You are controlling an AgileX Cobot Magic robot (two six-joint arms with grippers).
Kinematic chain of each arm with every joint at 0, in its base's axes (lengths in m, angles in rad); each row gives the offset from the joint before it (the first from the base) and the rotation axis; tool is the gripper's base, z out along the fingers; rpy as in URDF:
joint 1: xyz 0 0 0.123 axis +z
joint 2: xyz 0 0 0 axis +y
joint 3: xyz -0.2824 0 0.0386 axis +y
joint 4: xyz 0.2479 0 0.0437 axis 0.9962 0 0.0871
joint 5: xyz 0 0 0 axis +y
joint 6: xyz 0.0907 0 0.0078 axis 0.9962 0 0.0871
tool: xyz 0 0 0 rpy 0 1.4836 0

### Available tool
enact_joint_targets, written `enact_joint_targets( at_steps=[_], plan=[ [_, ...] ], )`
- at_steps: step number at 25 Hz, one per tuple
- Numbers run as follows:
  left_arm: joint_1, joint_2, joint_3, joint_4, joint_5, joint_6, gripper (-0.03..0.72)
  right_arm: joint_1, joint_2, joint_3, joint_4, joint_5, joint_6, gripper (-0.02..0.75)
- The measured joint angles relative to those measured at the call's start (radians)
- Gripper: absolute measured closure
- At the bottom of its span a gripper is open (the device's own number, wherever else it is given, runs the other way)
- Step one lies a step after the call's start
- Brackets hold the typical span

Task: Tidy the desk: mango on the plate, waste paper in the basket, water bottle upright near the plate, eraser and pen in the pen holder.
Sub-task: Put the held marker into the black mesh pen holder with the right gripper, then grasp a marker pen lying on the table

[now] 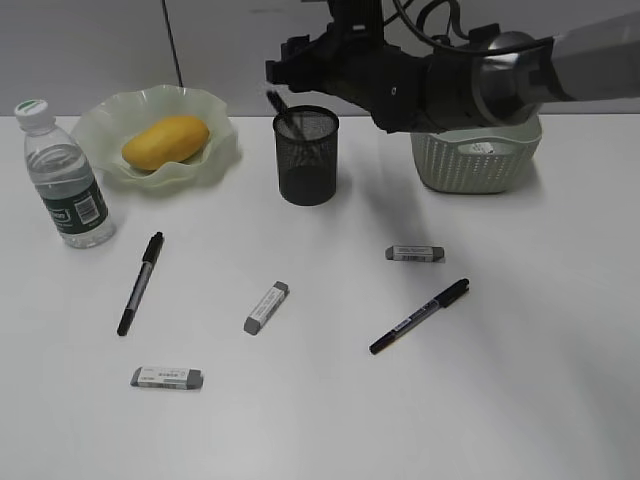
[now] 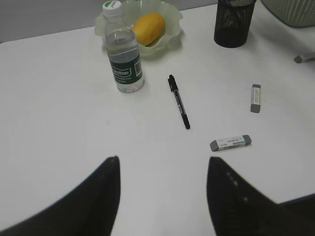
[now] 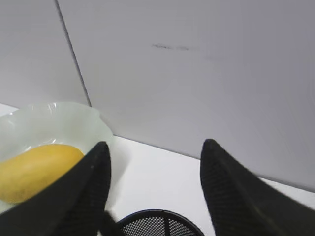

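The right hand (image 1: 285, 75) hovers just above the pen holder (image 1: 307, 155), fingers spread and gripping nothing; a pen (image 1: 284, 117) leans inside the cup right under it, so I judge this a drop-off over the opening. The left hand (image 2: 162, 196) hangs wide open and empty, well back from everything. Ahead of it the bottle (image 2: 123, 56) stands upright beside the plate (image 2: 170, 37), which holds the mango (image 2: 148, 27). Two more pens (image 1: 140, 283) (image 1: 420, 316) and three erasers (image 1: 266, 307) (image 1: 415, 253) (image 1: 167, 377) lie loose on the plain white worktop (image 1: 540, 380). The basket (image 1: 475, 160) sits beneath the right arm. A grey panelled wall stands behind.
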Motion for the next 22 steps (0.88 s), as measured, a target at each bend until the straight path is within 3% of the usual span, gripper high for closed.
enact_joint_targets(
  at_steps=[8, 22],
  plan=[
    [0.000, 0.000, 0.000, 0.000, 0.000, 0.000, 0.260, 0.000, -0.128, -0.002, -0.054, 0.304, 0.000, 0.258],
    [0.000, 0.000, 0.000, 0.000, 0.000, 0.000, 0.260, 0.000, -0.344, -0.002, -0.111, 1.090, 0.001, 0.274]
  ],
)
